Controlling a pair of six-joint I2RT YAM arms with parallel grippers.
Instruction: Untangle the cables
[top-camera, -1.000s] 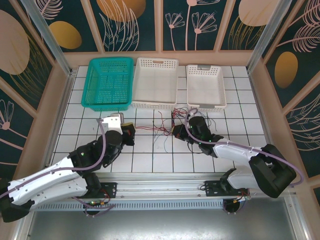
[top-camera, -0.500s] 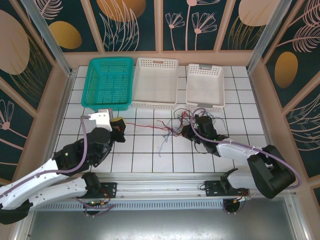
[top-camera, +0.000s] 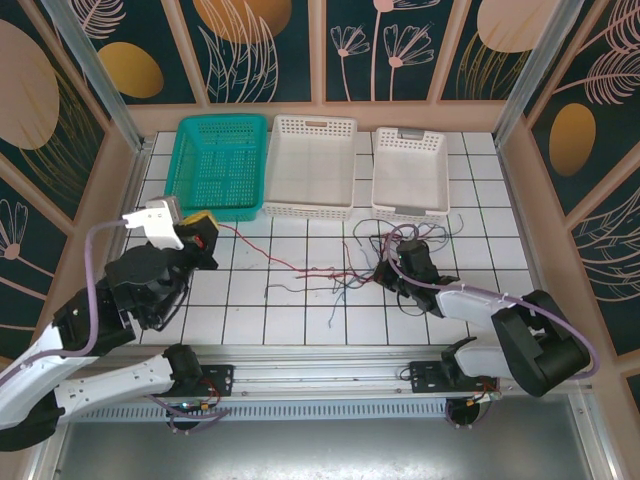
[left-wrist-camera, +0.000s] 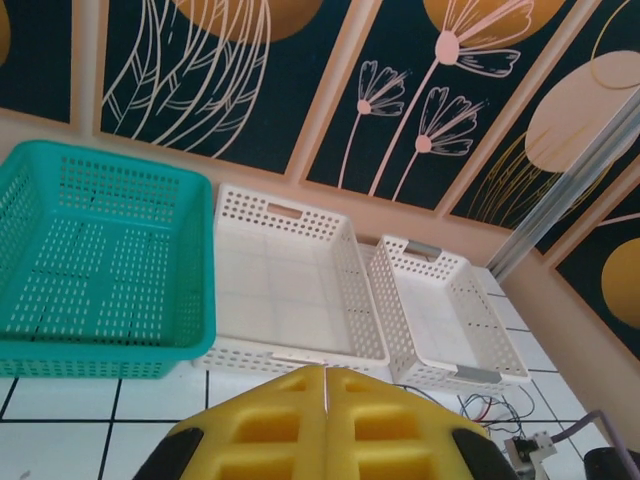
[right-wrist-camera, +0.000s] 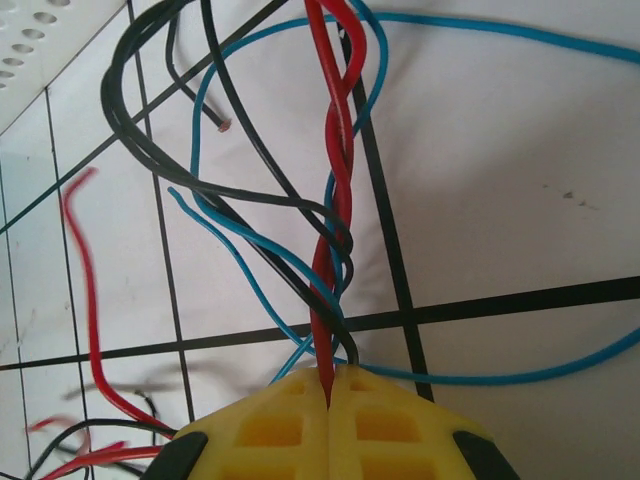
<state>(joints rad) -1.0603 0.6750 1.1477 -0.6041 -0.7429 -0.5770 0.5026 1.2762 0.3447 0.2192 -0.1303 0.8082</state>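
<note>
The cables (top-camera: 335, 272) form a loose knot of thin red, blue, black and grey strands mid-counter (top-camera: 280, 312), between the two grippers. The right gripper (right-wrist-camera: 330, 395) is clamped on two red strands twisted together, with blue and black loops wound round them. The left gripper (top-camera: 205, 232) is pressed together on one red strand that runs in a slack curve to the knot.
</note>
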